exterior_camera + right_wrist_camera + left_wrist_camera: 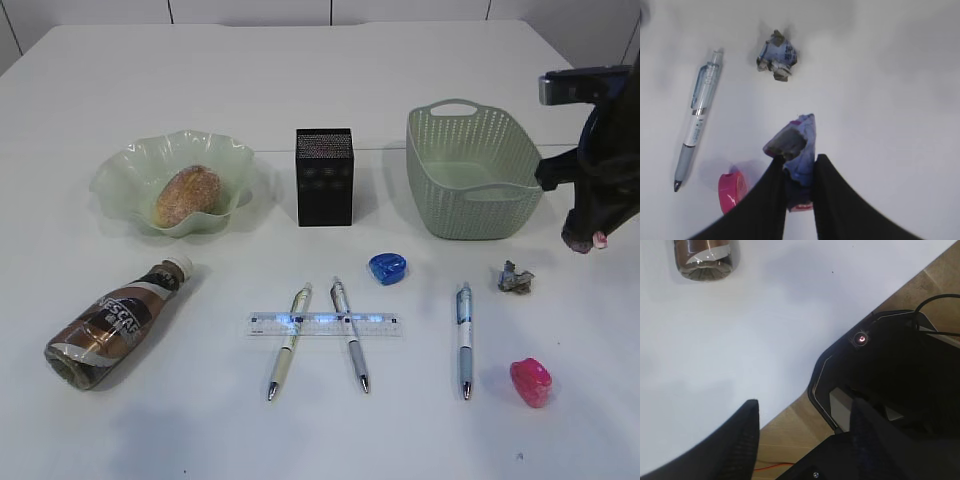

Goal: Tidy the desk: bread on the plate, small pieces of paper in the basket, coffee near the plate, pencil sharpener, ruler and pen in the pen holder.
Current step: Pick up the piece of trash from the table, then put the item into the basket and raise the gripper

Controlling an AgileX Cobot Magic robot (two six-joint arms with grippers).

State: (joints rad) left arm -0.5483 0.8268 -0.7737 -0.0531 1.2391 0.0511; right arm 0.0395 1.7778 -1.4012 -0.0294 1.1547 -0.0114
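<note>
The bread [187, 194] lies in the green plate [128, 162] at the left. Below it the coffee [110, 325] lies on its side; its base shows as the coffee [705, 260] in the left wrist view. My left gripper [805, 410] stands open and empty over the desk's near edge. My right gripper [585, 240] hangs right of the basket [470, 185], and in its wrist view the gripper [797, 162] is shut on a bluish crumpled paper piece [799, 136]. Another paper ball [514, 278] lies on the desk. The ruler [323, 324] crosses two pens [289, 341] in front of the pen holder [324, 176].
A third pen [464, 338] lies right of the ruler. A blue pencil sharpener [387, 267] sits in front of the pen holder and a pink one [531, 382] near the front right. The robot's dark base [900, 370] and wooden floor lie past the desk edge.
</note>
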